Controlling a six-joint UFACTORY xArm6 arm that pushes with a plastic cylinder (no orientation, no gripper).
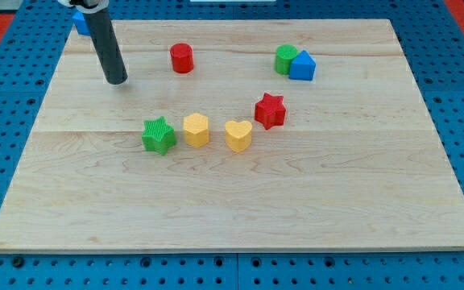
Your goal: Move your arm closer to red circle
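Note:
The red circle (182, 58) is a short red cylinder standing on the wooden board (232, 193) near the view's top, left of centre. My tip (117, 80) rests on the board to the left of the red circle and slightly lower in the view, about a block's width and a half away, not touching it. The dark rod rises from the tip toward the view's top left.
A blue block (80, 21) sits at the top left corner, partly hidden by the rod. A green block (285, 58) touches a blue block (303, 66) at top right. A green star (159, 134), yellow hexagon (196, 130), yellow heart (238, 135) and red star (270, 110) line the middle.

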